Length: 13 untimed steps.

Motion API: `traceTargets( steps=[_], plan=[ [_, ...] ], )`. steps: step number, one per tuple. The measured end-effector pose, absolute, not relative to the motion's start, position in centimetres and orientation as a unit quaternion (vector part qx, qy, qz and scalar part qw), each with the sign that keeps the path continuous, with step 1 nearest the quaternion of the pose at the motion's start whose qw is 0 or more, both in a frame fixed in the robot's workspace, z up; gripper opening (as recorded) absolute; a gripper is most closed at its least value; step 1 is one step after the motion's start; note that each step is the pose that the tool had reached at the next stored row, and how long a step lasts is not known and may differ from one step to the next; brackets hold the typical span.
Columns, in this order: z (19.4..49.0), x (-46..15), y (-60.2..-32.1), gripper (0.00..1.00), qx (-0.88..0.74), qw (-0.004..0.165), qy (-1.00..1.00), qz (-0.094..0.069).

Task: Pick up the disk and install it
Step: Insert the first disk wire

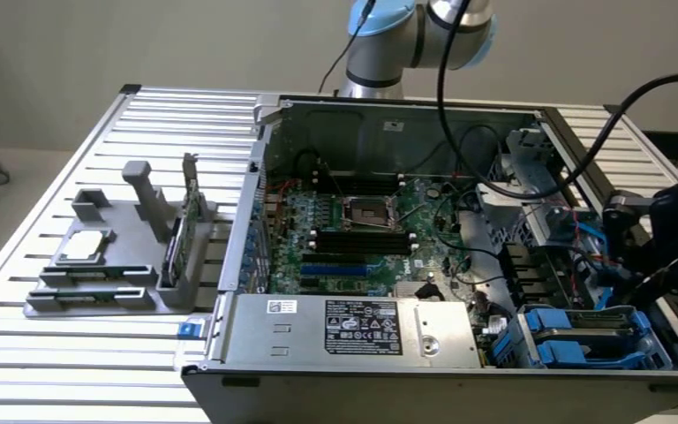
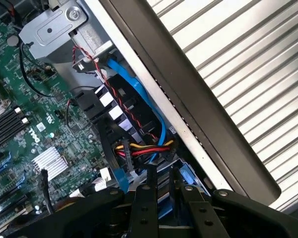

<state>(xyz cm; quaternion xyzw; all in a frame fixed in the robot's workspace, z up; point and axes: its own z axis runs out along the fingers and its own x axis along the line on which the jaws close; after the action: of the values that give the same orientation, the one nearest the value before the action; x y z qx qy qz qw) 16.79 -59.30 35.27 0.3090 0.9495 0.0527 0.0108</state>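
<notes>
The disk [image 1: 586, 329], silver-grey in its blue rail frame, lies in the drive bay at the near corner of the open computer case [image 1: 351, 389], on the exterior view's right. My black gripper [image 1: 659, 281] hangs just above and beside that bay. In the wrist view the two fingers [image 2: 145, 198] stand upright with a narrow gap between them and nothing in it; the gripper [image 2: 162, 172] points down at blue plastic [image 2: 185, 174] of the bay and a bundle of red, yellow and black wires [image 2: 144, 148].
The motherboard [image 1: 357, 230] fills the case floor, with a power supply [image 1: 351, 327] at the front. Black and blue cables [image 2: 139, 94] run along the case wall near my fingers. On the slatted table [image 1: 103, 380] a grey fixture [image 1: 92, 296] holds a small square chip [image 1: 85, 247] and a green card [image 1: 181, 234].
</notes>
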Motion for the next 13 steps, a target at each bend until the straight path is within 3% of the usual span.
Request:
traceTargets(
  steps=[13],
  plan=[
    [33.9, 17.5, -58.7, 0.25, 0.317, 0.014, 0.947, 0.053]
  ],
)
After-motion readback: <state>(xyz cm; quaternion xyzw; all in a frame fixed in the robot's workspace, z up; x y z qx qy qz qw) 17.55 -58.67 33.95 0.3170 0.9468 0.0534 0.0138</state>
